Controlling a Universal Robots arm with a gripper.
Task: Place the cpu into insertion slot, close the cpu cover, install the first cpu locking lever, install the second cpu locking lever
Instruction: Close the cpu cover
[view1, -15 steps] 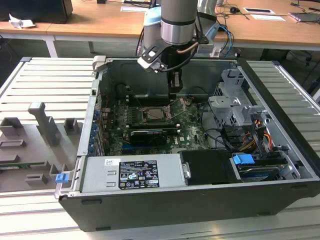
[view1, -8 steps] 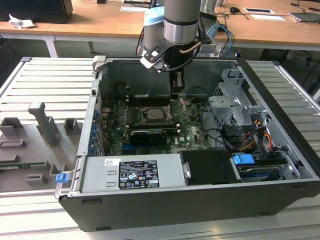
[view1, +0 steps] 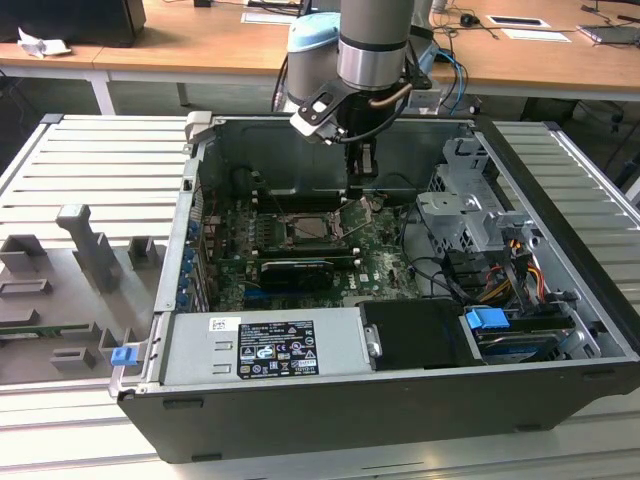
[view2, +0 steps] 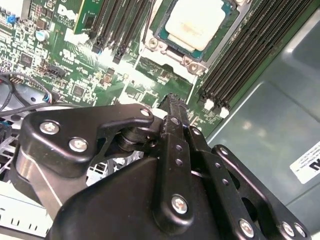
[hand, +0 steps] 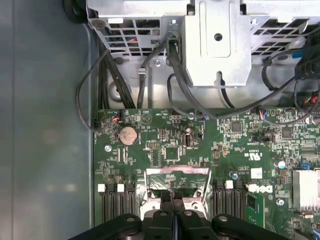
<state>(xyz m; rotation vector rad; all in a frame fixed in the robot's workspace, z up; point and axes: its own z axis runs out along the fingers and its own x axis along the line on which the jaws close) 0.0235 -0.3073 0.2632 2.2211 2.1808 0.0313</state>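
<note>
Hand (hand: 173, 195) pinched closed beside cpu cover (hand: 176, 179), which tilts upward open.

My jaws are matt black, their links studded with bright steel screws (view2: 179, 203). The cpu (view2: 192, 22) has a pale, dull metal top. The motherboard (hand: 170, 150) is glossy green lacquer, the drive cage (hand: 215, 40) bare silvery sheet metal, and the case wall (hand: 45, 125) smooth, matt grey.
</note>
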